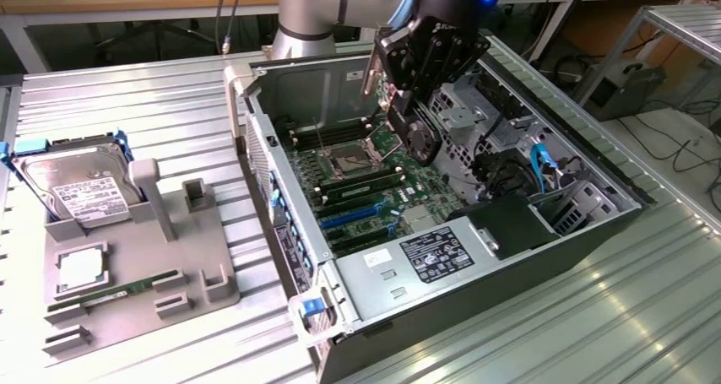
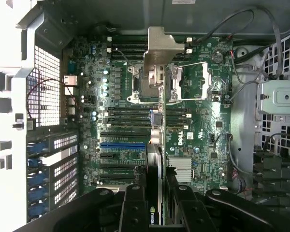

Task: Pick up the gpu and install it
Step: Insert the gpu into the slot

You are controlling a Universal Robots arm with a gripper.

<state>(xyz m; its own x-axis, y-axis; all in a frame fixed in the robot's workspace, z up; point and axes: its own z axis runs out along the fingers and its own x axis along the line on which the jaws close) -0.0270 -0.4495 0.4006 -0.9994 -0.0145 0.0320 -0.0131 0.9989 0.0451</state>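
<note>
Gpu: clenched in gripper, hanging lengthwise, poised above motherboard inside open case; blue slots at card's 7 o'clock, exterior view.

The gpu hangs over the motherboard in the case; the hard drive stands outside, seemingly propped.

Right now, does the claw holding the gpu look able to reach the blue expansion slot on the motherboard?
Probably yes. The computer case is open, the claw holds the gpu above the motherboard, and nothing lies over the blue expansion slot.
</note>
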